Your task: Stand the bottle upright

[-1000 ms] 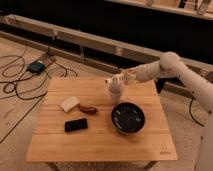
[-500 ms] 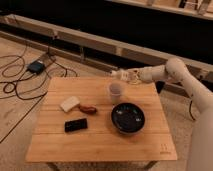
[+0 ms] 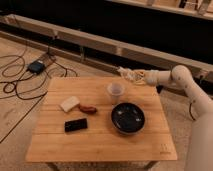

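The job isn't finished, as far as I can see: the bottle (image 3: 123, 73) is not standing anywhere on the table (image 3: 100, 145). It is up in the air past the far edge, towards the right, in the gripper (image 3: 135, 76). The arm (image 3: 177, 80) reaches in from the right side, and the gripper at its tip is closed around the bottle. The two blend together there, all pale glints, so I can't make out exactly where the fingers pinch it. The bottle seems to stick out leftwards from the gripper, lying closer to level than upright, though I wouldn't swear to the angle. So the pick-up looks done. What I'd judge is left is turning the bottle neck-up, lowering it onto bare wood and letting go. The cup (image 3: 115, 91) stands just nearer than the held bottle and a little left of it. The dark bowl (image 3: 127, 117) is nearer again, so the setting-down spot will need to avoid both. The phone (image 3: 75, 125) lies well apart, near left.
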Tool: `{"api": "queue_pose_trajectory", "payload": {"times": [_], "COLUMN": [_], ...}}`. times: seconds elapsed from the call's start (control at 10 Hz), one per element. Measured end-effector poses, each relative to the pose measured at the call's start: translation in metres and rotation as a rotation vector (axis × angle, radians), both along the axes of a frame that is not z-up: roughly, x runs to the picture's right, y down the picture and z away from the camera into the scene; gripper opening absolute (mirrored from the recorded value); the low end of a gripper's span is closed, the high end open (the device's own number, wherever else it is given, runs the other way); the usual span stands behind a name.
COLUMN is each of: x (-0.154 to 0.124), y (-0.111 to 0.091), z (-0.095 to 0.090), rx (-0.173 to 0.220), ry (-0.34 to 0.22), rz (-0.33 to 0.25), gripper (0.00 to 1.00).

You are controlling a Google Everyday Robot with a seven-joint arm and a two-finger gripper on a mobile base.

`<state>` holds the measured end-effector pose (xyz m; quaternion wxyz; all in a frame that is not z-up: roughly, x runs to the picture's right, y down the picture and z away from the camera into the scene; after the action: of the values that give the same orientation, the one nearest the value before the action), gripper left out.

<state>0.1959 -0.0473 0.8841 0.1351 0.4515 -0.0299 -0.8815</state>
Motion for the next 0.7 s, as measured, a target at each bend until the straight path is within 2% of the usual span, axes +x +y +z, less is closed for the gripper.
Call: {"api": "queue_pose_trajectory", "payload": {"times": [0.2,0.5,0.7], "x": [0.006,0.014,0.028], "y": [0.012,0.017,0.016], "z": [0.011,0.020,0.025], "rx": [-0.015,0.004,0.036], "ry": [-0.008,-0.041,-0.067], "rz": [0.061,0.190,0.333], "gripper": [0.00,0.00,0.00]}}
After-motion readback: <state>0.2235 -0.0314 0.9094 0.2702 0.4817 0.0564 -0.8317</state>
